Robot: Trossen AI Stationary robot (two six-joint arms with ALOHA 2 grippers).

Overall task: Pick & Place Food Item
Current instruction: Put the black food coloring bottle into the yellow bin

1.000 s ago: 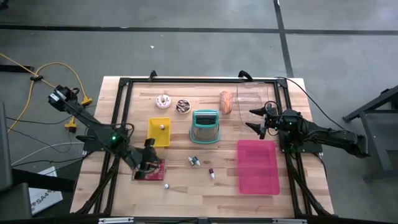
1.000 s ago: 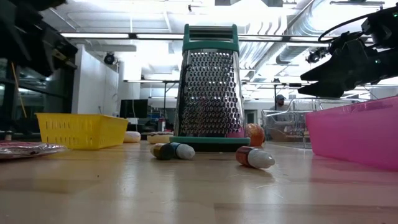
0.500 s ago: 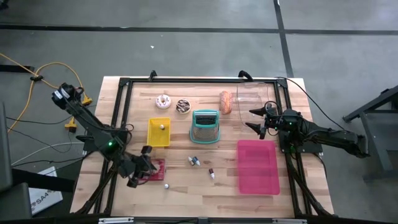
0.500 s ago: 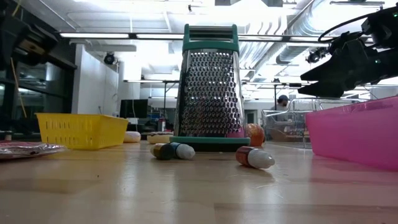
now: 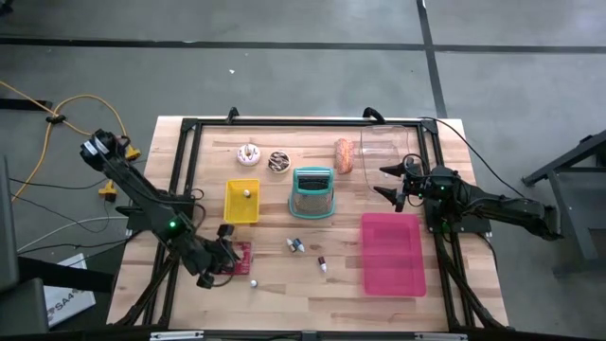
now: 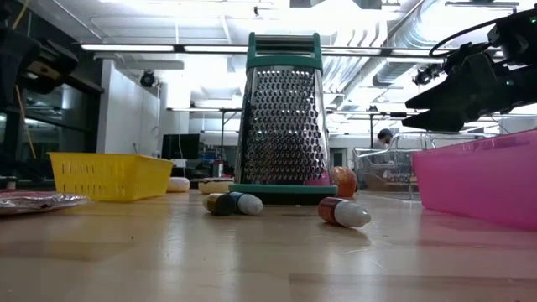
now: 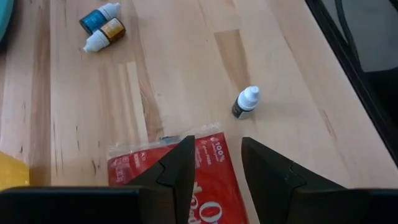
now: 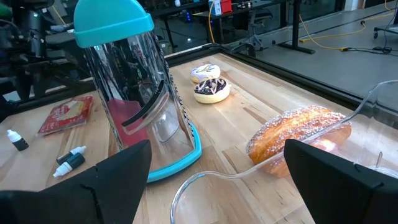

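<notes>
Hovering over: the left gripper [image 7: 216,142] is hanging just above the red packet [image 7: 210,171], fingers parted with nothing between them.
Lying where: the packet is resting flat on the table [image 5: 284,294] near its left edge, toward the corner away from the doughnuts [image 5: 263,157], with a small dropper bottle [image 7: 245,102] just beside it.
Handling, likely: it is looking light, thin, crinkly and slippery, so it may be sliding or buckling under a pinch.
Taking hold: I would be pinching one raised edge or corner, not the flat middle.
Waiting: the right gripper [image 5: 379,182] is idling wide open and empty by the right edge, beyond the pink tray [image 5: 392,254].
</notes>
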